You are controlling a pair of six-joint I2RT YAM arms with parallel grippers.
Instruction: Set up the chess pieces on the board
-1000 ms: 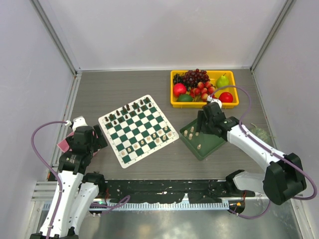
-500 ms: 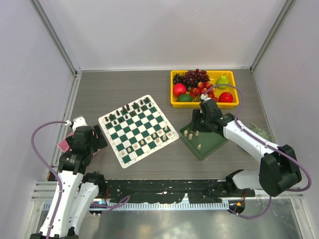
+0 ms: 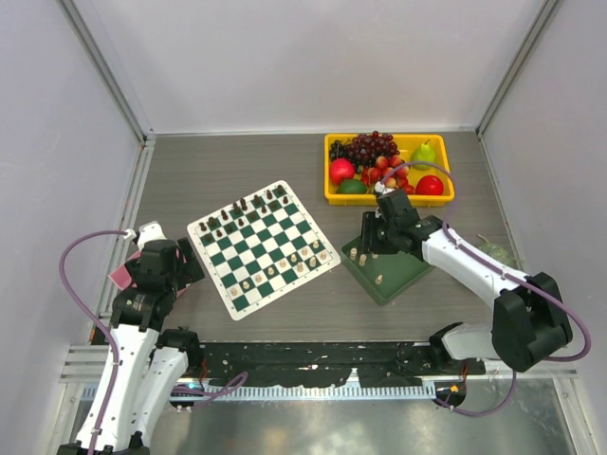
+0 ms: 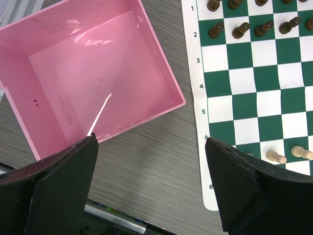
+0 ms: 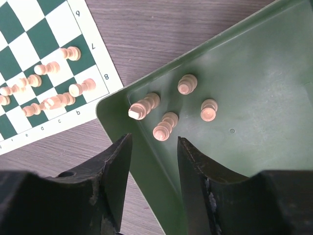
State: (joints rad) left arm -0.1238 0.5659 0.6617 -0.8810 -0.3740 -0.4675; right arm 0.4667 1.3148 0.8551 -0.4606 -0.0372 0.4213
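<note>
Four cream chess pieces [image 5: 165,126] are seen standing in the left corner of the green tray [image 5: 244,98], just right of the board [image 3: 264,248]. More are lined along the board's near edge. The right gripper [image 5: 152,161] is held above that corner, fingers partly apart, nothing gripped. The left gripper [image 4: 149,186] is spread wide over the pink box [image 4: 93,73] and the board's edge.

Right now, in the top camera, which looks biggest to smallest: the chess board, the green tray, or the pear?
1. board, clearly largest
2. green tray, though the arm hides part
3. pear, smallest
</note>
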